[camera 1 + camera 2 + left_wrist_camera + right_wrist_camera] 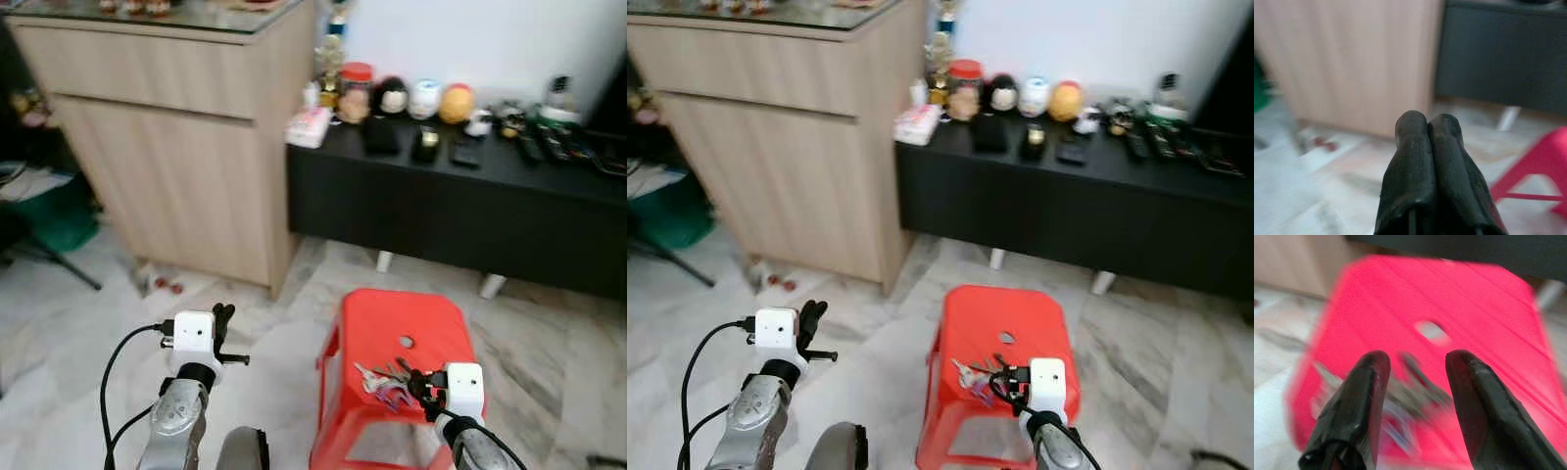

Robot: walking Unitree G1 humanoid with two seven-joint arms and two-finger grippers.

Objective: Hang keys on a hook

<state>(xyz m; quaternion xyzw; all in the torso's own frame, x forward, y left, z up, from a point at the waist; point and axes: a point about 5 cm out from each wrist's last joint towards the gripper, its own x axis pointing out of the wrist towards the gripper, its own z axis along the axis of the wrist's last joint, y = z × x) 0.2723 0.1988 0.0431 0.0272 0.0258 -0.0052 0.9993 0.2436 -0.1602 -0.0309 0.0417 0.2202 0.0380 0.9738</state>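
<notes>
A bunch of keys (382,382) with a purple tag lies on the near part of a red plastic stool (392,328). My right gripper (415,383) hovers at the keys' right end with its fingers (1367,382) open, and the blurred keys (1415,391) lie between and beyond them. My left gripper (224,321) is held up over the floor to the left of the stool, with its fingers (1427,147) pressed shut on nothing.
A tall wooden cabinet (176,137) stands at the back left. A low black bench (460,196) with jars, figurines and remotes runs along the white wall. Pale marble floor (88,372) surrounds the stool. Dark chair legs (54,264) and green cloth sit far left.
</notes>
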